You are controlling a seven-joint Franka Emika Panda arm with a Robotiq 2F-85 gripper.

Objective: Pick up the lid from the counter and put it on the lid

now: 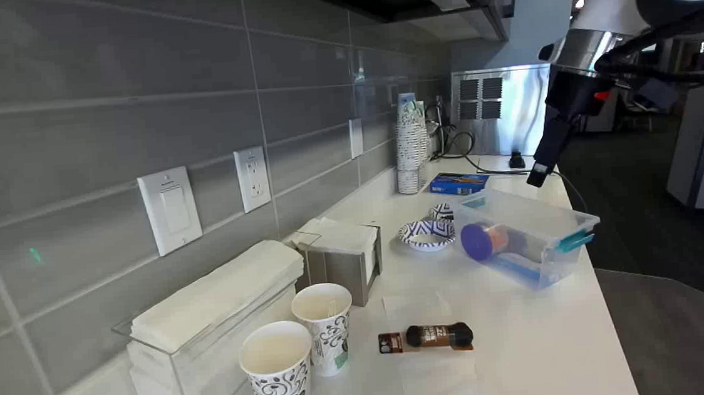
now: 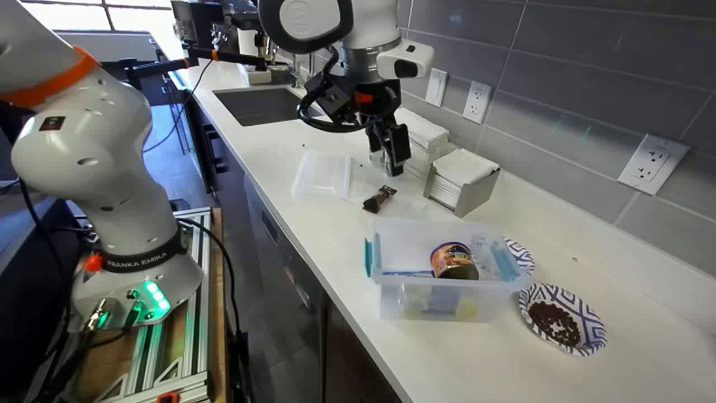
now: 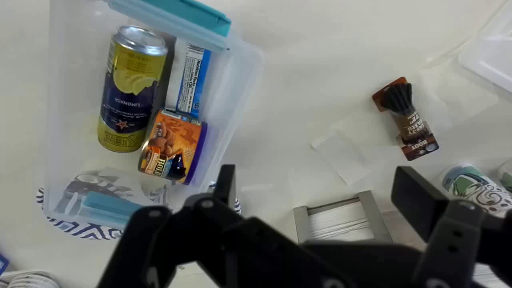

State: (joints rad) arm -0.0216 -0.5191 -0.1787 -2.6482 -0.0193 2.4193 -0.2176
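Note:
The clear plastic lid (image 2: 323, 174) lies flat on the white counter in an exterior view. In the wrist view only a corner of the lid (image 3: 494, 54) shows at the upper right. A clear box (image 2: 433, 299) with teal latches stands uncovered on the counter; it also shows in the wrist view (image 3: 244, 76). Inside are a yellow and blue can (image 3: 128, 90), an orange can with a purple cap (image 3: 172, 146) and a blue and white packet (image 3: 193, 82). My gripper (image 3: 314, 174) is open and empty, raised above the counter, apart from lid and box; it shows in both exterior views (image 1: 537, 173) (image 2: 387, 159).
A brown bootlace pack (image 3: 408, 120) lies between box and lid. A napkin holder (image 3: 370, 212), a paper-towel stack (image 1: 215, 296) and two paper cups (image 1: 281, 372) stand along the wall. Patterned bowls (image 2: 565, 319) sit beside the box, one holding dark bits.

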